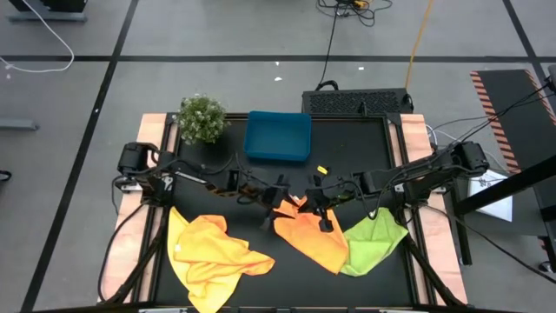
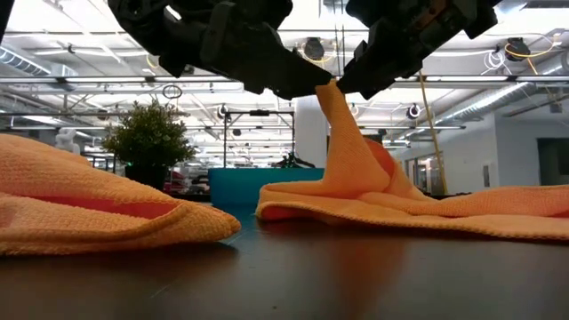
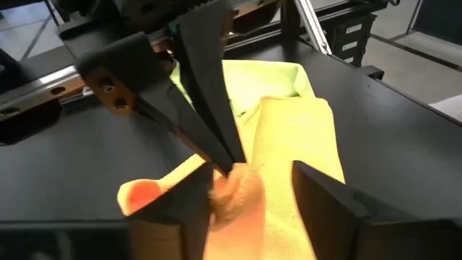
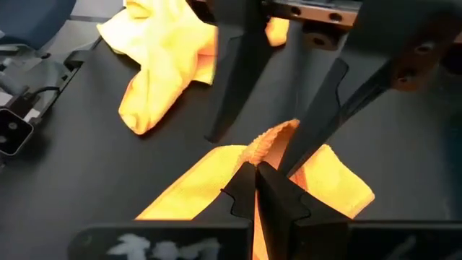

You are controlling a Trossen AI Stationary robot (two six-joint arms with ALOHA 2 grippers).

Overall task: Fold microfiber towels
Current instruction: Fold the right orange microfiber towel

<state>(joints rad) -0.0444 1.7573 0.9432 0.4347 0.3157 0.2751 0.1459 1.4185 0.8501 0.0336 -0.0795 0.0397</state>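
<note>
lighting: bright, even overhead light from ceiling strip fixtures (image 2: 53, 62) seen in the low view, which blow out to white glare. shadows: soft and short under the orange towel (image 1: 314, 241). reflections: the dark surface (image 2: 293, 276) shows a dull sheen of that towel in the low view. focus: nearest cloth and surface blurred in the low view; close dark fingers (image 3: 328, 206) soft in both wrist views.

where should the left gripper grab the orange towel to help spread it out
On the raised corner of the orange towel, right beside where the right gripper pinches it shut. That corner stands up off the table as a peak, so the left gripper, jaws partly open around it, can likely close from the opposite side without scraping the table.
</note>
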